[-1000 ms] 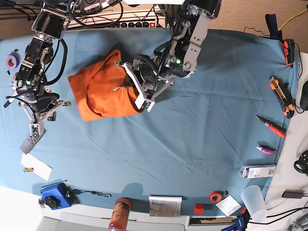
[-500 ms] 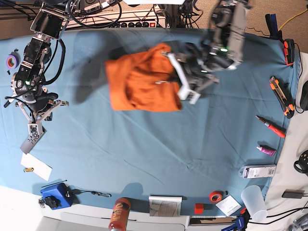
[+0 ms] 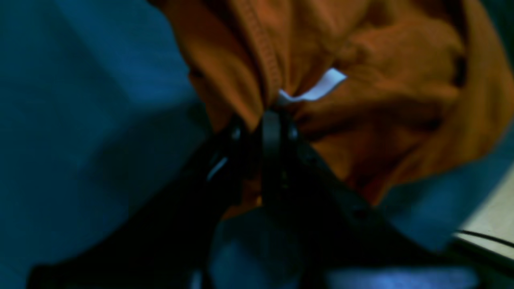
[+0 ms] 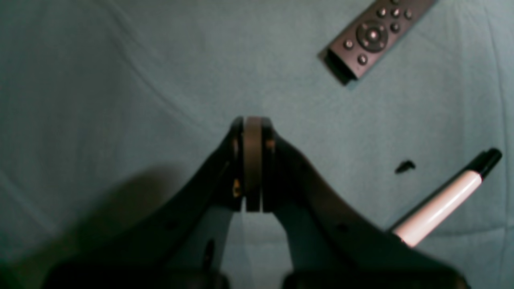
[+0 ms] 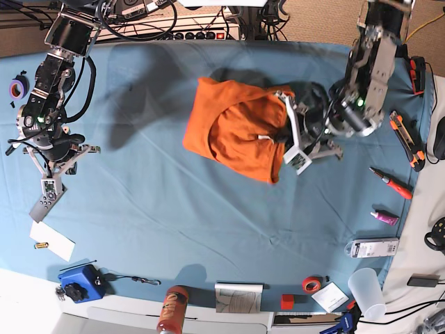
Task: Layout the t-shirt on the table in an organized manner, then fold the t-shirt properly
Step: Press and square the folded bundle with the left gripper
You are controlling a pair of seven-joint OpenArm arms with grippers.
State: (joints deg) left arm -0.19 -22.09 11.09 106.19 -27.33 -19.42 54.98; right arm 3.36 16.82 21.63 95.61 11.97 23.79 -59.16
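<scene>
Pinching bunched soft orange t-shirt (image 5: 233, 129); left claw (image 5: 287, 133) | wrinkled table (image 5: 208, 229)

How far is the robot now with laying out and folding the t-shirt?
Done: nothing finished yet; the t-shirt is bunched and held up off the table, not spread flat. In hand: the left hand is shut on the t-shirt near its white tag. The right hand is shut and empty over bare cloth. Left: spreading it flat and all the folding.
</scene>
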